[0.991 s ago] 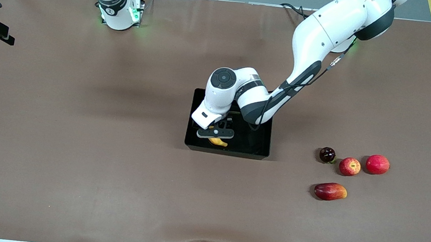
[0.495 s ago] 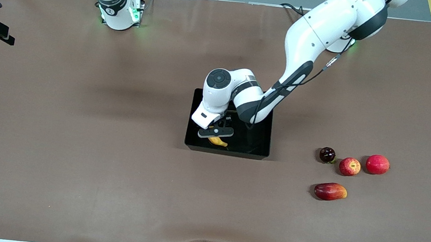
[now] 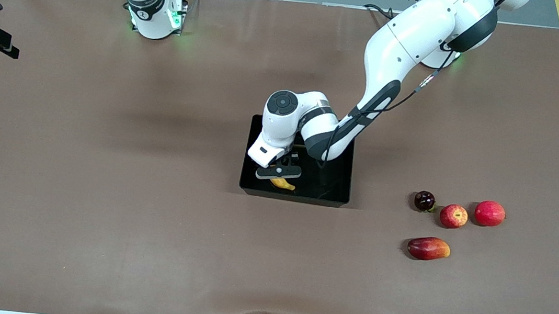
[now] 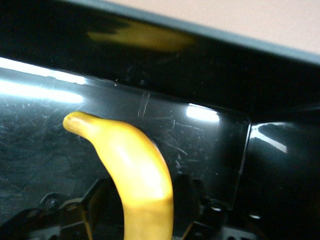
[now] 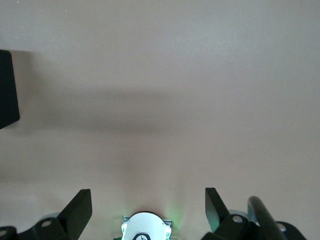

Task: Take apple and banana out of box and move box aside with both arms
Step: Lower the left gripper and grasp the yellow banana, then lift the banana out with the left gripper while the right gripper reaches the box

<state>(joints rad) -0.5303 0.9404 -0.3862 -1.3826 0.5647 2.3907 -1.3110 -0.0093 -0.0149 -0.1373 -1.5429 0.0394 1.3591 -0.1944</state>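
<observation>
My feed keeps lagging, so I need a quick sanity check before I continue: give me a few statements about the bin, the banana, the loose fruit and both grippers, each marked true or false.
1. The left gripper is down inside the black bin. True.
2. The banana lies on the bare table beside the bin. False: it is inside the bin, between the left gripper's fingers.
3. Four fruits sit on the table toward the left arm's end, including the streaked apple. True.
4. The right gripper holds an apple. False: it is open and empty above bare table, its arm waiting.
5. The apple is already in the bin. False: it is on the table.
</observation>
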